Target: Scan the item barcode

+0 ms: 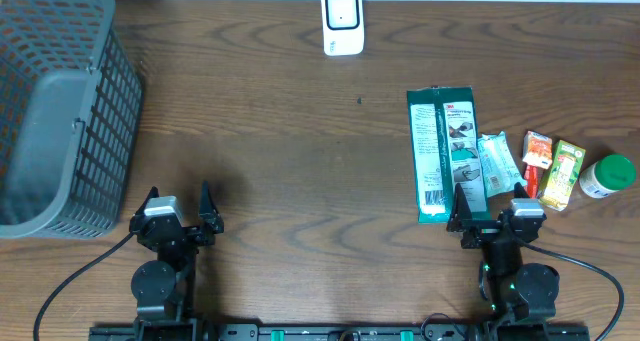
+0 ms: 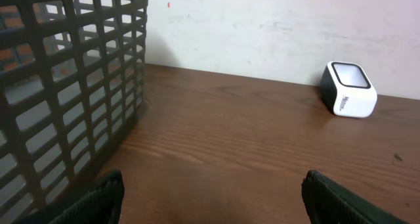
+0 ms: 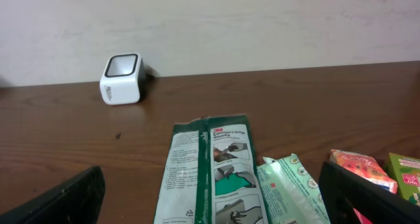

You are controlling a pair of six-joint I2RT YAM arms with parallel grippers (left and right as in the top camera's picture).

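Several items lie at the table's right. They are a long green and white packet (image 1: 443, 151) (image 3: 210, 168), a pale green sachet (image 1: 497, 163) (image 3: 289, 191), an orange pack (image 1: 538, 151) (image 3: 357, 168), a yellow-green box (image 1: 567, 174) (image 3: 405, 175) and a green-lidded bottle (image 1: 608, 176). I can make out a barcode on the long packet. The white scanner (image 1: 341, 21) (image 2: 349, 89) (image 3: 121, 78) stands at the far edge. My right gripper (image 1: 488, 196) (image 3: 213, 204) is open just short of the packet's near end. My left gripper (image 1: 179, 193) (image 2: 213, 207) is open over bare wood.
A grey mesh basket (image 1: 50, 111) (image 2: 65, 86) fills the far left, close to my left gripper. The wooden table (image 1: 280, 151) meets a pale wall behind the scanner.
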